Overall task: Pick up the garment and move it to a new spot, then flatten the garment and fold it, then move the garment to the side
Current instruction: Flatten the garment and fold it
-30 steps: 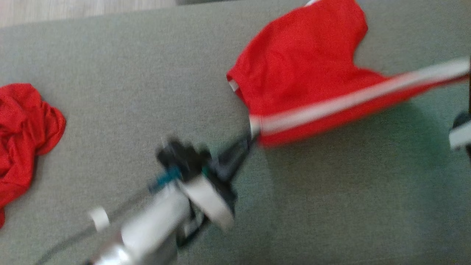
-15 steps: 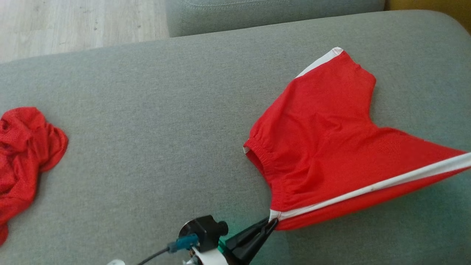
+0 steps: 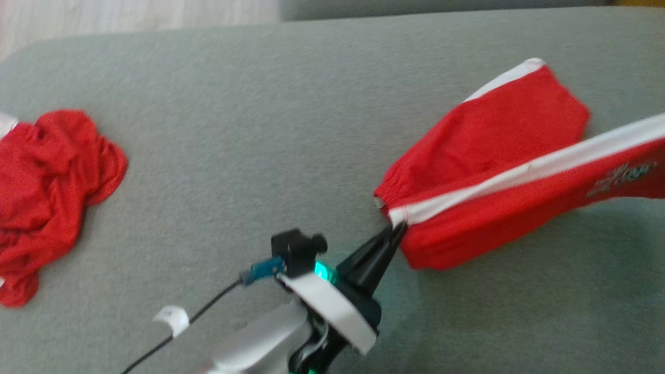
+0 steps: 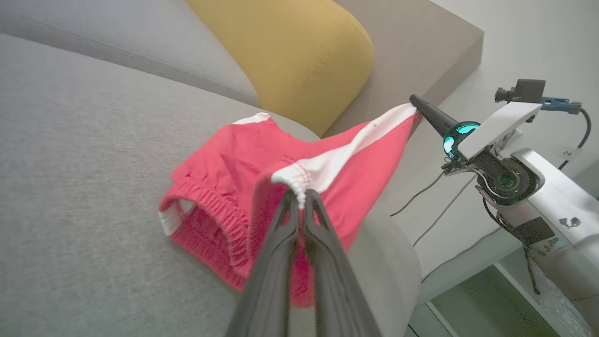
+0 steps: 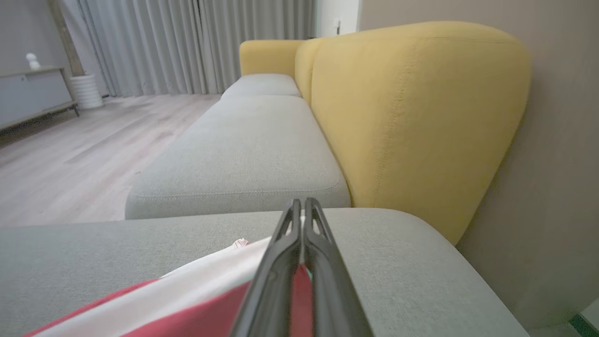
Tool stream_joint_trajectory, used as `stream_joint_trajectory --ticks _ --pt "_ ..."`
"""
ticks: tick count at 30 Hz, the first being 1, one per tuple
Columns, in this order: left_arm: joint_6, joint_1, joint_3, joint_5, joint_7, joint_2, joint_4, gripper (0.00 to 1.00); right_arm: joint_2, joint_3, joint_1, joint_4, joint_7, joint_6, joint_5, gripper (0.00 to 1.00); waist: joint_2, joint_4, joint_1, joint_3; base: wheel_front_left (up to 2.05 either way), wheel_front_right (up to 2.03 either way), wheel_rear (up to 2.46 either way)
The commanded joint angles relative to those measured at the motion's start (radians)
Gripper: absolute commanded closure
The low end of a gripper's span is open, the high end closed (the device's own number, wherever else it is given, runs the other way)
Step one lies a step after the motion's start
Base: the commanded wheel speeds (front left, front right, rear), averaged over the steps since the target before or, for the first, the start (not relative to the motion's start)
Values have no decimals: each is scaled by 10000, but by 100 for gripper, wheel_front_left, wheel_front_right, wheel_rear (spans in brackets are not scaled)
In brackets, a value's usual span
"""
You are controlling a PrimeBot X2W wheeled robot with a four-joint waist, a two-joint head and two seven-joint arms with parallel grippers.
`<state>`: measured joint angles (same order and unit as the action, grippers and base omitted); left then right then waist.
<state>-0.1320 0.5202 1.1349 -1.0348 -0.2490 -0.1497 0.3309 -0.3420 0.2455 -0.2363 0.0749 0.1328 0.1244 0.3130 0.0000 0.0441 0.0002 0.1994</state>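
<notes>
The garment (image 3: 499, 130) is a pair of red shorts with a white side stripe, at the right of the grey sofa seat (image 3: 234, 130). My left gripper (image 3: 396, 229) is shut on the waistband end of the stripe. In the left wrist view, my left gripper (image 4: 299, 195) pinches the gathered white corner of the garment (image 4: 220, 154). There, my right gripper (image 4: 414, 100) holds the stripe's other end in the air, so the stripe is stretched between both. One leg still lies on the cushion. The right wrist view has my right gripper (image 5: 302, 204) shut with the garment (image 5: 196, 313) between its fingers.
A second red garment (image 3: 52, 187) lies crumpled at the seat's left end. A yellow back cushion (image 4: 290, 51) stands beyond the shorts, with the seat's rounded edge (image 4: 398, 243) close beside them. Pale wooden floor (image 3: 104, 15) lies past the far side.
The head view has shifted. The stretched striped edge now stands higher and farther over the shorts, with a red panel hanging below it. Both grippers keep their hold.
</notes>
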Motion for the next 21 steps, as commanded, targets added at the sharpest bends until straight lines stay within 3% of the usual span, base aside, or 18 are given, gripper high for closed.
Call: stream_joint_trajectory --ticks 1,10,20,21 --pt "14 519 -328 -268 -73 108 -74 100 -510 -249 -629 123 66 63 -153 100 0 497 -2 424 0 0 0" --pt "14 1778 -248 -1532 -99 676 594 100 -1358 -1577 -3444 3180 4 63 -427 100 0 1460 -2 1421 0 0 0" --pt "14 2814 314 -2360 -113 922 1326 100 -1158 -2509 -5376 5895 -415 63 -522 100 0 1870 -2 2001 0 0 0" --pt "14 2876 361 -2404 -115 934 1398 100 -1143 -2594 -5496 6115 -554 63 -487 29 0 1869 -2 2006 0 0 0"
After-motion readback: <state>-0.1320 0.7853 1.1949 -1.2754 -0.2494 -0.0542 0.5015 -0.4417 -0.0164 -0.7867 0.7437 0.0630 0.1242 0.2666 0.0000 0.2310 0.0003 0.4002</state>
